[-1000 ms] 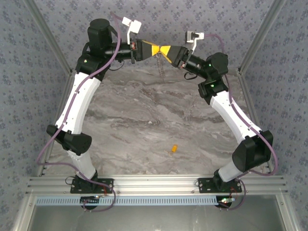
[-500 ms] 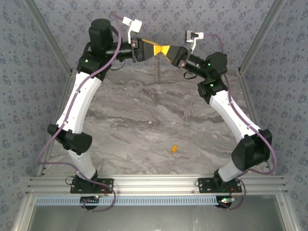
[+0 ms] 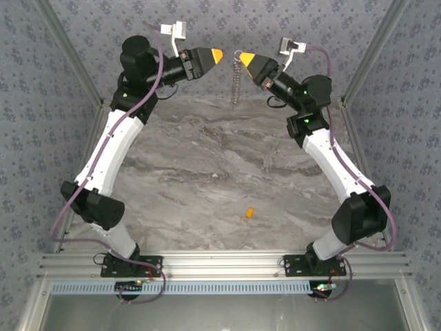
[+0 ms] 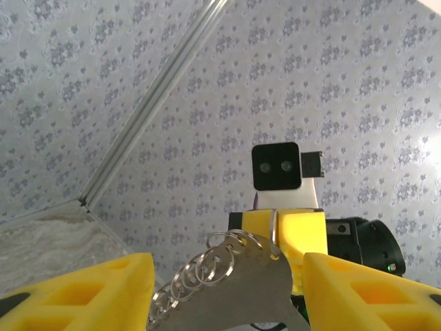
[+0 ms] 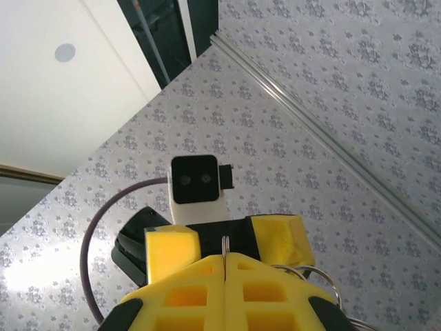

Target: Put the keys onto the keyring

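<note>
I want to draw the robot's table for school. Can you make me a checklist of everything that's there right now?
Surface: grey marbled table.
Job's things: key, tiny and yellow-orange, lies on the table nearer the arm bases, apart from both grippers; keyring dangles from the right gripper over the far edge.
Clutter: nothing seen.
Grippers: left gripper open, holding nothing, pointing at the keyring; right gripper shut on the keyring.
Cables: a purple cable runs along each arm.
Surroundings: patterned walls around the table; metal rail at the near edge.
</note>
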Robot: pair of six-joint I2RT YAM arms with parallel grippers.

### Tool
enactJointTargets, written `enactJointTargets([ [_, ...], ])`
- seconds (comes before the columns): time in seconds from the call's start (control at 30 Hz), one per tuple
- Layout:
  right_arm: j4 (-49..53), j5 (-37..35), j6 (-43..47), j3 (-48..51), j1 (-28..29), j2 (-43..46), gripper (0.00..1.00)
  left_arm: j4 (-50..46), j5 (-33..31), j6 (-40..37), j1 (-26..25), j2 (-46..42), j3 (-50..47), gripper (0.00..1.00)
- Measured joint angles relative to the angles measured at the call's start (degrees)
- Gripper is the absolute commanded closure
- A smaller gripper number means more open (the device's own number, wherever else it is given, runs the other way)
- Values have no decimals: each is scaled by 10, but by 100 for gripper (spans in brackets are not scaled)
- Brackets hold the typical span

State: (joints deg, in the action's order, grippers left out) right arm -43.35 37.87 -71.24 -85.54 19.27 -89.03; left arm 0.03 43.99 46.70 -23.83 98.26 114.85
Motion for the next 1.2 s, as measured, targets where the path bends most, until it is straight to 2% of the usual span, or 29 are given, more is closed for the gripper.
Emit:
enactJointTargets([
  [0.17,-31,-16,-19,-2,4,-9,100,91,-11,82,-1,0,-29,51],
  [0.37,-43,-23,-33,-10,17,-27,100,142,-14,119,-8,0,-29,54],
  [0.87,-50,-25,-42,-24,23,-38,100,162,-14,123,-24,5,-53,56],
  [1.2,-50,-25,-45,-37,24,-54,100,163,-14,123,-26,9,-52,61],
])
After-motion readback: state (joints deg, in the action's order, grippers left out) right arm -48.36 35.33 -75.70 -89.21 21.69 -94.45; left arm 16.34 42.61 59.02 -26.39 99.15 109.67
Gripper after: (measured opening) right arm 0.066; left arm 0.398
